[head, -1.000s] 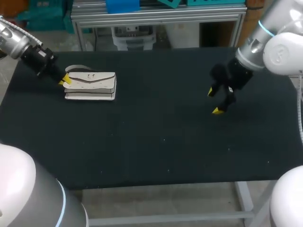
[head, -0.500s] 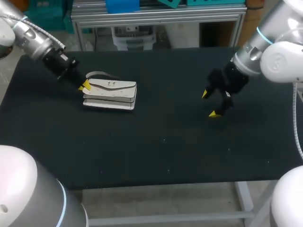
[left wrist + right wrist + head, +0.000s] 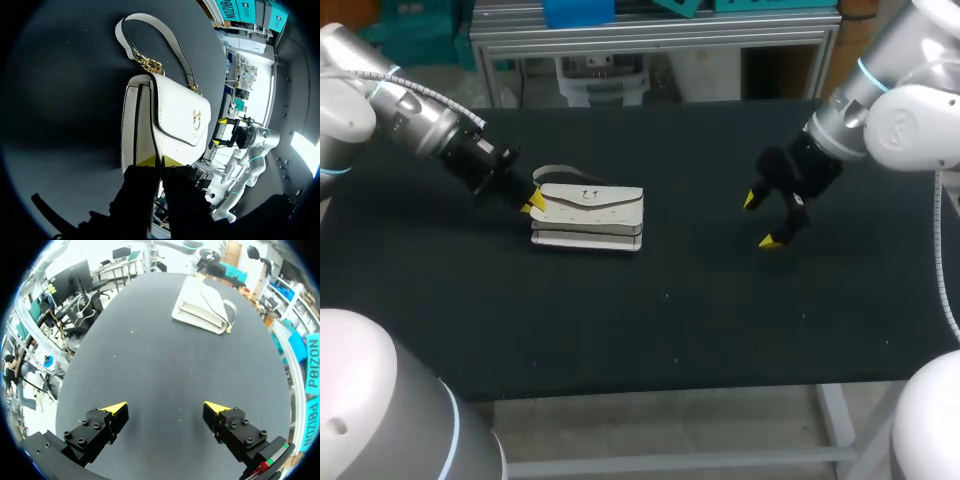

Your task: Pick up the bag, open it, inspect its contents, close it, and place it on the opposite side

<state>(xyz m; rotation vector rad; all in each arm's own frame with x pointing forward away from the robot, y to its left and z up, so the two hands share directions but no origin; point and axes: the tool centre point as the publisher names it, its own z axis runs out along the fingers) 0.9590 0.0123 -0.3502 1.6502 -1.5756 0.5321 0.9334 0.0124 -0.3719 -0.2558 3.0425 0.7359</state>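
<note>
The white bag (image 3: 588, 212) lies flat on the black table (image 3: 650, 330), left of the middle, its flap closed with a gold clasp and its strap (image 3: 552, 172) trailing behind. My left gripper (image 3: 534, 202) is at the bag's left end. In the left wrist view the bag (image 3: 175, 115) lies ahead of that gripper (image 3: 156, 161), whose yellow tips pinch the edge of its end. My right gripper (image 3: 760, 220) hangs open above the table's right half, well clear of the bag. From the right wrist the bag (image 3: 202, 305) lies far ahead of the spread gripper (image 3: 166, 410).
The table's front edge (image 3: 650, 385) runs across the lower part of the head view. Black cloth lies bare between the bag and my right gripper.
My left gripper has travelled right and slightly back, and the bag has moved with it from the far left toward the middle. My right gripper shifted slightly left and stayed open.
</note>
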